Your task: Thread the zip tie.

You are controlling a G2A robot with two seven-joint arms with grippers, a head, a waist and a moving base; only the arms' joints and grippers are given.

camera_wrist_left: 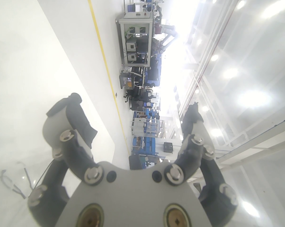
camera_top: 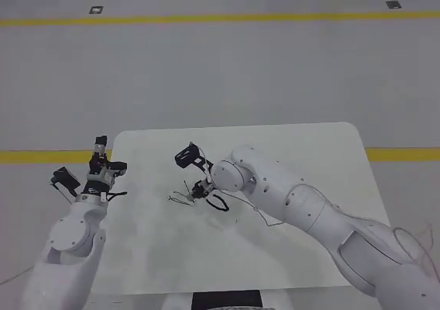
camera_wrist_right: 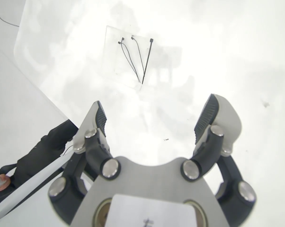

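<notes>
Four thin black zip ties point(camera_wrist_right: 135, 57) lie loose on the white table point(camera_wrist_right: 204, 36), fanned out with their tails meeting. From above the zip ties point(camera_top: 180, 199) sit left of the table's middle. My right gripper point(camera_wrist_right: 154, 112) hovers open a short way from them, with nothing between its ribbed pads point(camera_wrist_right: 207, 112). In the top view the right gripper point(camera_top: 191, 172) is just beyond and to the right of the ties. My left gripper point(camera_top: 80, 160) is open and empty at the table's left edge. Seen from its own wrist, the left gripper point(camera_wrist_left: 133, 105) points out at the room, with the zip ties point(camera_wrist_left: 12, 183) off to one side.
A faint clear rectangle point(camera_wrist_right: 109, 48) lies under the ties. The table edge point(camera_top: 119, 225) runs close beside the left arm. A few small dark specks point(camera_wrist_right: 265, 104) mark the tabletop. Yellow floor lines point(camera_top: 220, 17) cross the grey floor behind.
</notes>
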